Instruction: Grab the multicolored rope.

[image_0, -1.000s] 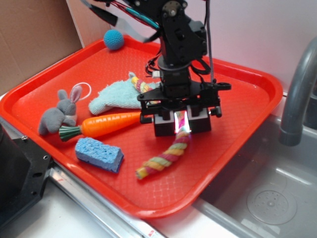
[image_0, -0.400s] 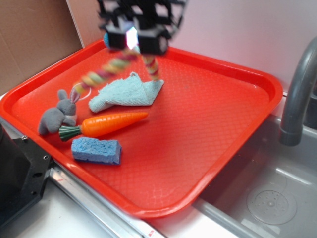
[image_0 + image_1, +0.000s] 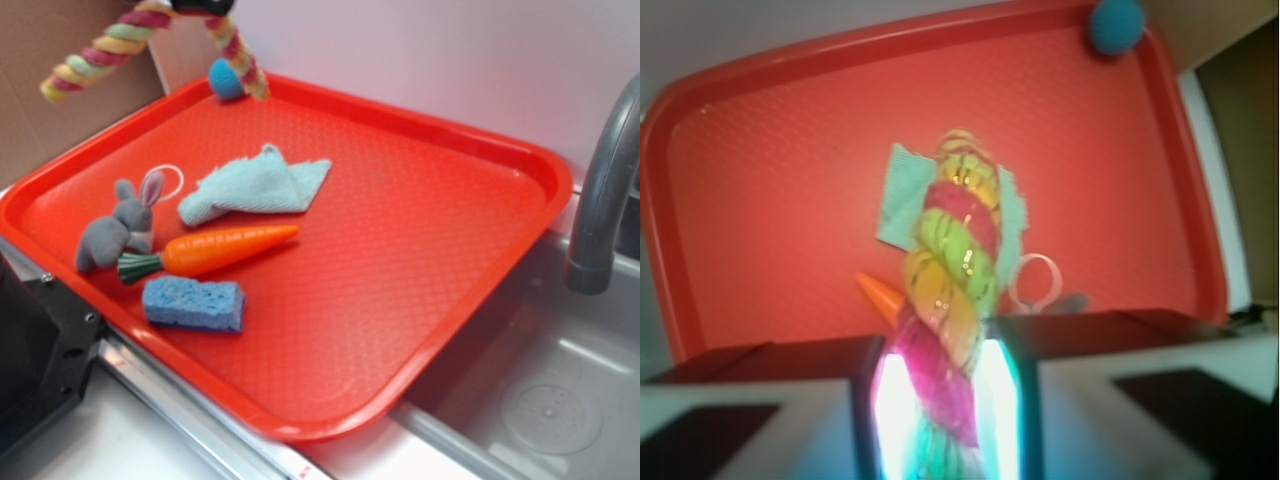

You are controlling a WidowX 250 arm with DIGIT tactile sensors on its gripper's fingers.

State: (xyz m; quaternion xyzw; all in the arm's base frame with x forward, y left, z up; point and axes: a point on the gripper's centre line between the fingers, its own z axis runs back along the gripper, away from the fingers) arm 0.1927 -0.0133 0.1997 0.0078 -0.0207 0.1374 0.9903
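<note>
The rope (image 3: 110, 45) is held in the air above the far left part of the red tray (image 3: 480, 200), well clear of its surface. In the exterior view only a sliver of the gripper (image 3: 203, 6) is seen at the top edge, and the rope is draped from it in 2 hanging ends: a longer one reaching out to the left past the tray rim, and a shorter one dropping toward the blue ball (image 3: 226, 80) at the far corner. In the wrist view the gripper (image 3: 940, 400) is seen clamped on the rope (image 3: 950, 300), with the pink, yellow and green twists squeezed between the 2 lit pads (image 3: 890, 400) and the free length pointing away from the camera.

5 other things are left lying on the tray. A pale blue cloth (image 3: 255, 187) is spread near the middle left. Just near of it a carrot (image 3: 215, 250) is laid with its tip to the right and its green top to the left. A grey bunny (image 3: 115, 230) is placed at the left, beside the carrot's top, with a white loop by its ears. A blue sponge (image 3: 193, 303) is set near the front rim, just near of the carrot.

A grey faucet (image 3: 605, 190) is seen at the right, over a sink (image 3: 540, 400).
</note>
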